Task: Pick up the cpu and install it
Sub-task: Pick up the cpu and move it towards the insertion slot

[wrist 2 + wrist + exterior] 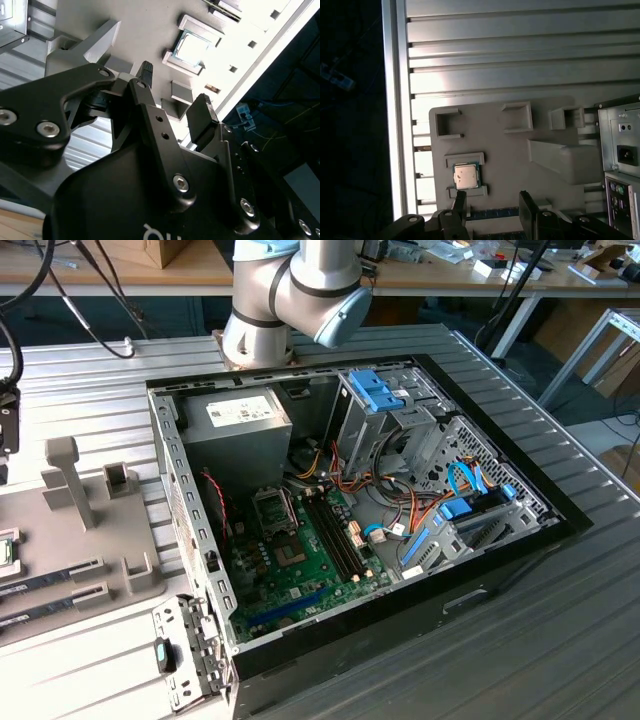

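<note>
Hovering over the grey holder tray [505, 150], my end effector [492, 197] has its fingers apart with nothing between them. The cpu [466, 176] lies flat in its cradle on that tray, silvery lid up, apart from my fingertips. The tray rests on the ribbed surface [520, 50], at the exterior view's left of the open computer case [185, 480]. I judge the chip light, stiff, slick on top and fragile underneath, so the 2 opposite edges free of the cradle's brackets look the place to grip. It is nearly square, with no real long axis; its edges run parallel to the tray's.
</note>
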